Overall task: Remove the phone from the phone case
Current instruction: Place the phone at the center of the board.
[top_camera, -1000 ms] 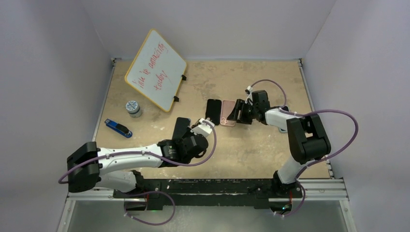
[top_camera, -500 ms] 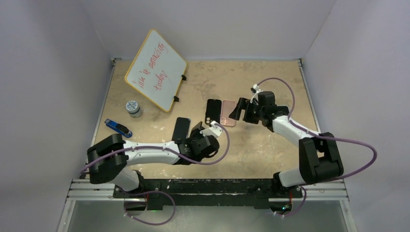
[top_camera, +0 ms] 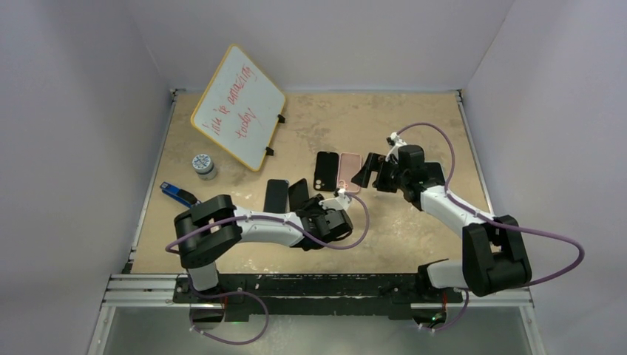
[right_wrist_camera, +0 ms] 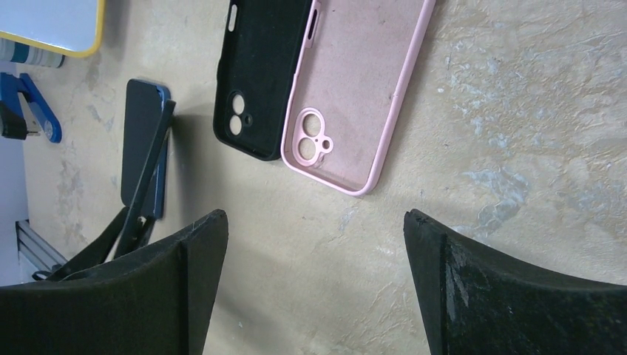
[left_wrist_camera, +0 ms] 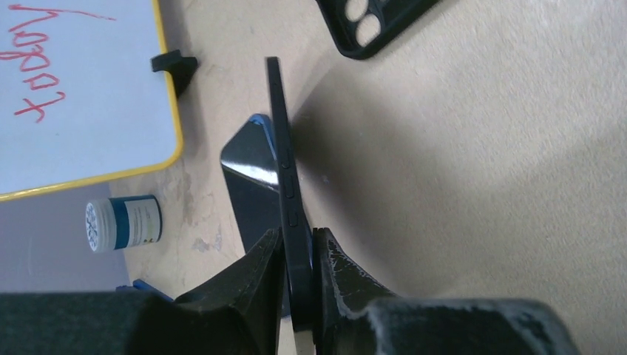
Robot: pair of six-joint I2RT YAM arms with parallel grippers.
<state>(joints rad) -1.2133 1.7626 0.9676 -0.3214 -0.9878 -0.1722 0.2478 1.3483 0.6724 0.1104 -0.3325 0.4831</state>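
My left gripper (left_wrist_camera: 296, 238) is shut on a thin dark phone (left_wrist_camera: 285, 163) and holds it edge-on, its side buttons showing. In the top view the phone (top_camera: 298, 193) stands tilted in front of the left gripper (top_camera: 310, 209). Right beside it a dark blue-rimmed phone (top_camera: 276, 196) lies flat on the table; it also shows in the left wrist view (left_wrist_camera: 248, 166) and the right wrist view (right_wrist_camera: 140, 148). My right gripper (right_wrist_camera: 314, 222) is open and empty, hovering just right of the cases in the top view (top_camera: 364, 170).
An empty black case (top_camera: 326, 170) and an empty pink case (top_camera: 349, 172) lie side by side at the table's middle. A whiteboard (top_camera: 238, 106) leans at the back left. A small jar (top_camera: 203, 165) and a blue tool (top_camera: 180, 194) sit at the left.
My left gripper has come down and turned and now holds the phone tilted up beside the flat blue-rimmed one. My right gripper has drawn back a little to the right, still open.
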